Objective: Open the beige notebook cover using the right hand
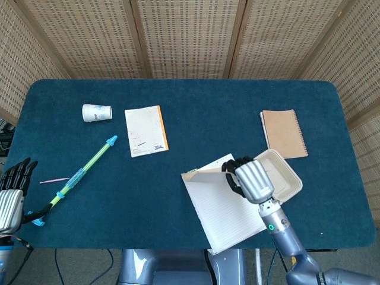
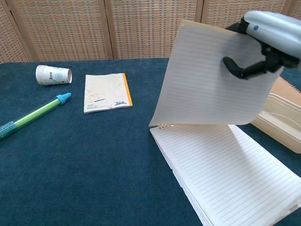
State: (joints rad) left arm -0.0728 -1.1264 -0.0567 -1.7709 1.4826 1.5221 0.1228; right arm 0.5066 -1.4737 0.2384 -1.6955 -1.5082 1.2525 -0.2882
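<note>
Near the table's front edge, right of centre, our right hand (image 1: 250,179) hung above the beige notebook (image 1: 224,206), wrist toward us and fingers curled away over the top of the lifted cover (image 2: 212,75). In the chest view the thumb hooked across the lined inner face while the other fingers wrapped behind, so the cover was pinched between them and stood almost upright, its free edge raised high and bowed slightly.

We saw the notebook lying open on the blue table (image 1: 178,101), its long axis running diagonally from the bound edge at the far left toward the near right. The binding sat at the far end, where small metal rings showed at the cover's foot. The exposed page was ruled with fine lines; we could read no writing on it.

Our left hand (image 1: 13,190) rested at the table's near left corner, fingers straight and slightly apart, holding nothing.

Just right of the notebook sat a shallow beige tray (image 1: 282,172), and beyond it a brown spiral notebook (image 1: 284,133). Far left lay a tipped paper cup (image 1: 97,112) with blue print too small to read, a white booklet (image 1: 145,130) with an orange spine, and a long green and blue toy tube.
</note>
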